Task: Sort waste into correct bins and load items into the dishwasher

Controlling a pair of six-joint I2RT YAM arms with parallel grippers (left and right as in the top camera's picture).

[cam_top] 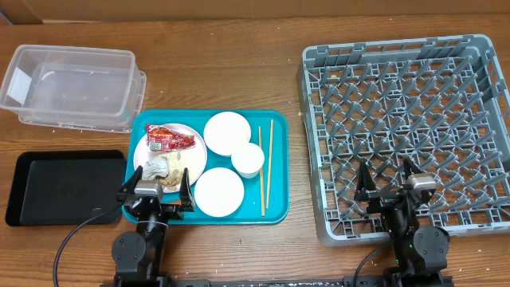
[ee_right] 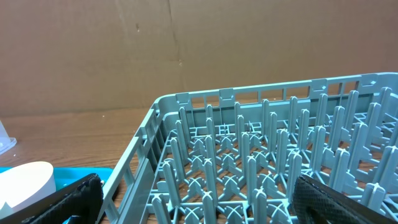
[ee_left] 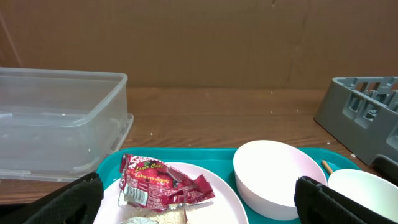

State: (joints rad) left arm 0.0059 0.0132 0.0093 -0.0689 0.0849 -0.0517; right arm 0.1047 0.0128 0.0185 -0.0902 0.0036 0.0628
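A red snack wrapper [cam_top: 169, 139] [ee_left: 163, 182], white tissue and beige scraps [cam_top: 166, 169] lie on a white plate [cam_top: 151, 153] in the teal tray [cam_top: 275, 209]. Two white bowls [cam_top: 227, 131] [cam_top: 218, 191], a small cup [cam_top: 248, 159] and chopsticks [cam_top: 265, 166] share the tray. The clear tub [cam_top: 72, 86] stands back left, the black tray [cam_top: 68, 188] front left, the grey dish rack [cam_top: 406, 131] at the right. My left gripper [cam_top: 156, 190] [ee_left: 199, 208] is open over the plate's near edge. My right gripper [cam_top: 390, 182] [ee_right: 199, 205] is open over the rack's front left part. No carrot shows.
A brown cardboard wall [ee_left: 217, 43] closes the far side of the wooden table [cam_top: 239, 64]. Black cables [cam_top: 72, 239] run from both arm bases at the front edge.
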